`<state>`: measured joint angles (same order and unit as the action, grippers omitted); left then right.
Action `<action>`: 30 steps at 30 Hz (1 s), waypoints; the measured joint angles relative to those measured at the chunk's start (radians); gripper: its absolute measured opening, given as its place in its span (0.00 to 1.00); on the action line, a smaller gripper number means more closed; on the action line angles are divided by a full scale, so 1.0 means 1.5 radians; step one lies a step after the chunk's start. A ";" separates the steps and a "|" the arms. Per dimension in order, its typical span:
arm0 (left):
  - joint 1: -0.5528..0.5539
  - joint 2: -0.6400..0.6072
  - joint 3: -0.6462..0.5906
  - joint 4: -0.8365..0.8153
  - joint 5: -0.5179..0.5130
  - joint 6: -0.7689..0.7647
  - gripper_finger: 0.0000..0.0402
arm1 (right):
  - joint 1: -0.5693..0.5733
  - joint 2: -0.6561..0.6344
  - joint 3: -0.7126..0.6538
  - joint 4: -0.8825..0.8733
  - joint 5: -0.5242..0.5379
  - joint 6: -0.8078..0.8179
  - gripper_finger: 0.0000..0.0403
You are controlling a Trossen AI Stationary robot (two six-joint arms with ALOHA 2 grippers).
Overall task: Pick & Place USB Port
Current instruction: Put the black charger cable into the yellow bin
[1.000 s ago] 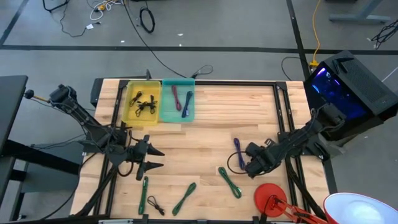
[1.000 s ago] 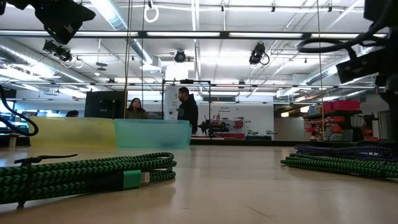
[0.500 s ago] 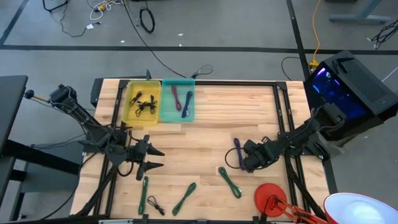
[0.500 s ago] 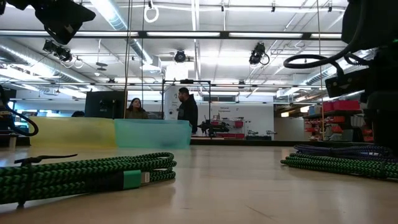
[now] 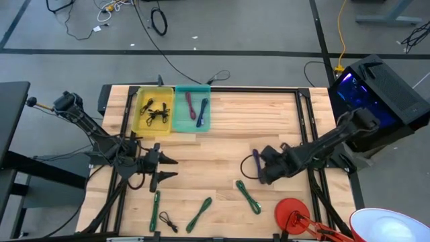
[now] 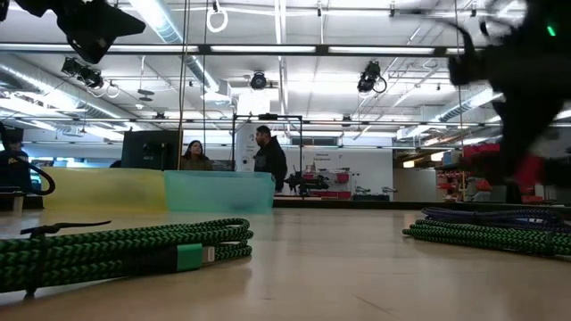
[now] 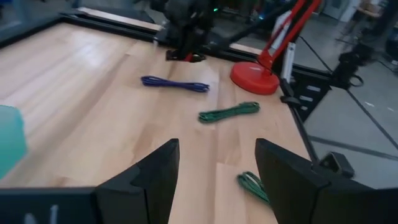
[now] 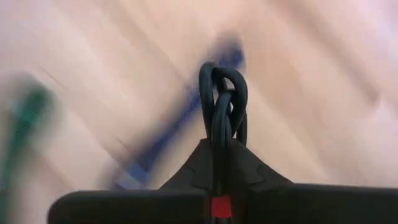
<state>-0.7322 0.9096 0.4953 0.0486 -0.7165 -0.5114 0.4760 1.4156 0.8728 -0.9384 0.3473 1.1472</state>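
Here the purple braided USB cable lies coiled on the wooden table, toward its right edge, directly under the right gripper. That gripper's fingers are closed together; the right wrist view shows only a dark cable loop between them, so whether the purple cable is caught I cannot tell. Its position suggests a pick attempt. The teal plastic bin and yellow plastic bin sit at the far-left corner, likely drop targets. The left gripper waits open near the left edge, clear of the work.
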 joint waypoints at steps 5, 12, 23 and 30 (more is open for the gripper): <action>0.001 0.000 0.000 0.024 -0.061 0.007 0.54 | 0.001 -0.042 0.107 0.087 0.155 -0.105 0.03; 0.039 0.000 0.000 0.172 -0.068 0.166 0.54 | 0.000 -0.039 0.160 0.502 0.197 -0.455 0.03; 0.182 0.019 0.000 0.288 0.103 0.199 0.54 | -0.001 0.029 0.161 0.795 0.128 -0.669 0.03; 0.241 0.134 0.001 0.462 0.188 0.209 0.54 | -0.007 0.063 0.161 0.880 0.087 -0.700 0.03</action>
<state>-0.3703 1.1109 0.4965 0.7424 -0.4349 -0.1976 0.4652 1.5100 1.1137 0.3811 0.4776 0.0968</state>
